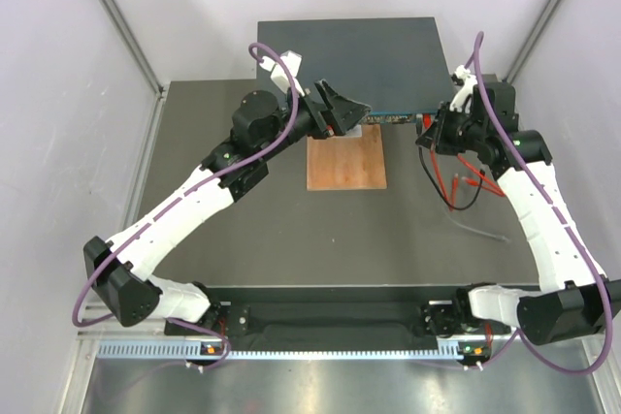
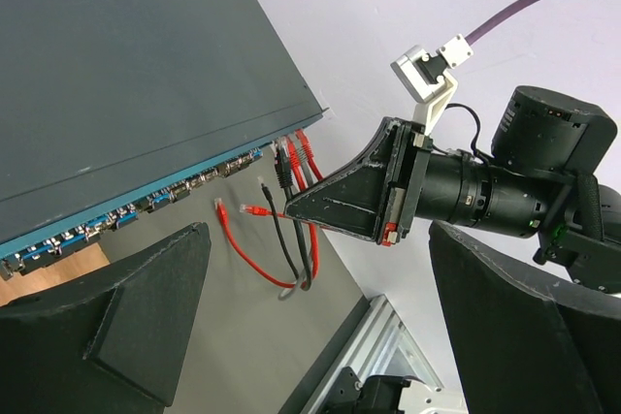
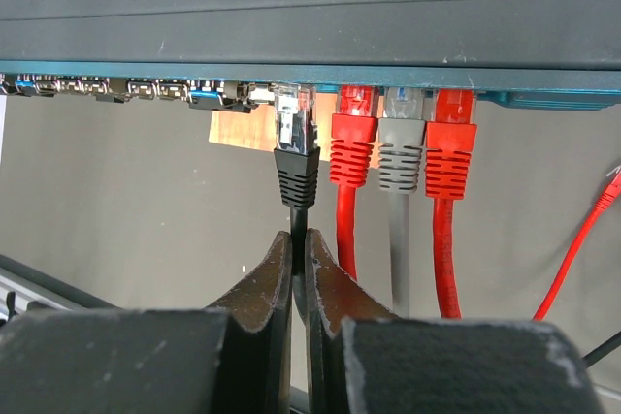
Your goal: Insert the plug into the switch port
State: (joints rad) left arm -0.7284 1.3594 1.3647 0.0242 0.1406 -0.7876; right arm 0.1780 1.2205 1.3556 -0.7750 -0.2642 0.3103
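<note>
Right claw (image 3: 298, 244) clamps the black cable (image 3: 299, 222) just under its plug (image 3: 295, 133), whose clear tip meets the port row of the switch (image 3: 291, 7), just beside a red plug (image 3: 353, 133). Left claw (image 2: 315, 239) gapes open near the switch.

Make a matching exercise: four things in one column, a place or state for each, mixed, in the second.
1 black plug
2 grey plug
3 wooden board
4 left gripper

A between two red plugs
B flat on the table, in front of the switch
C jaws open, holding nothing
D at a port, its black cable in the right gripper

Pairs: 1-D, 2-A, 3-B, 4-C
</note>
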